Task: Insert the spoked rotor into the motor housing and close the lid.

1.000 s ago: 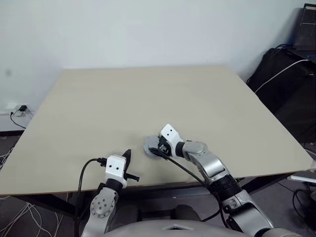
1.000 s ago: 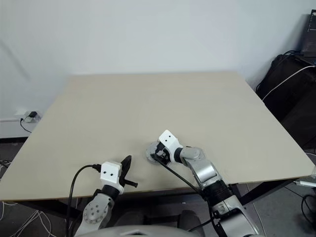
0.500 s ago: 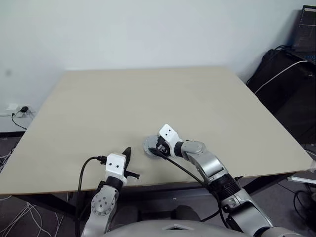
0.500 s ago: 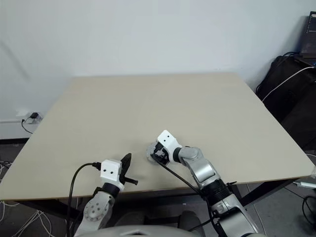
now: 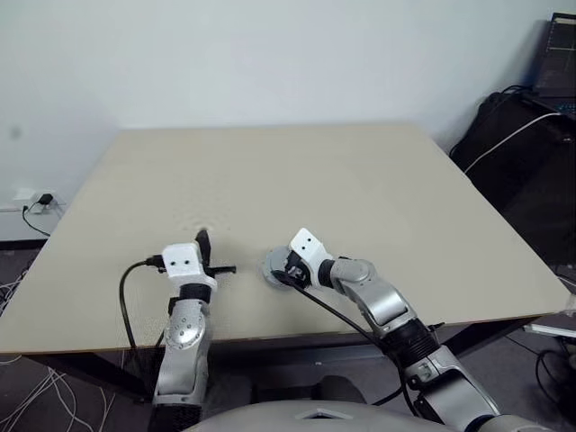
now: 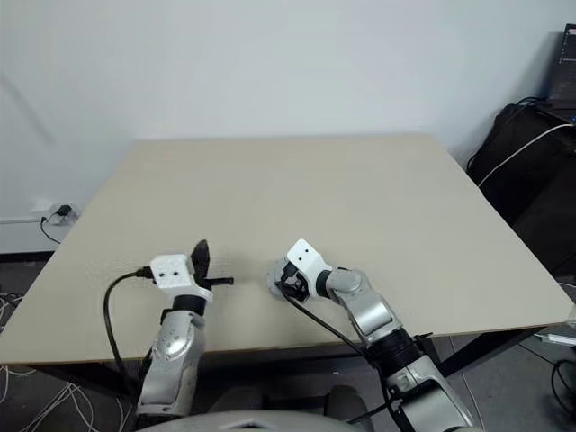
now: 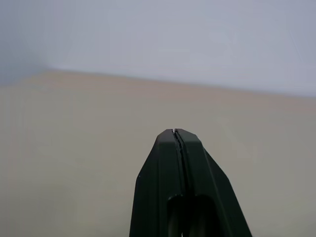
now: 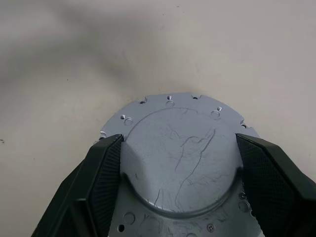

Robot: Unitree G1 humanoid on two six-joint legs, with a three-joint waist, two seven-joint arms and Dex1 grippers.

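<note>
The lid (image 8: 182, 158), a silver-grey disc with a scratched raised centre, lies flat on the table (image 5: 270, 171) near its front edge. My right gripper (image 8: 180, 140) straddles it, a black finger (image 8: 106, 163) pressed against each side of the raised centre. From the head, the same right gripper (image 5: 286, 268) sits over the lid (image 5: 271, 265). My left gripper (image 5: 203, 239) hovers left of the lid, level and shut, with nothing between its fingertips (image 7: 176, 132). The spoked rotor and the motor housing are hidden or out of view.
The table's front edge (image 5: 270, 337) runs nearer to me than both wrists. Black bags and equipment (image 5: 522, 144) stand off the table's right side. A wall socket with cables (image 5: 31, 200) sits low on the wall at the left.
My left arm has risen and swung forward and to the left, from the table's front edge to over the tabletop, still shut. The right gripper and the lid have not moved.
</note>
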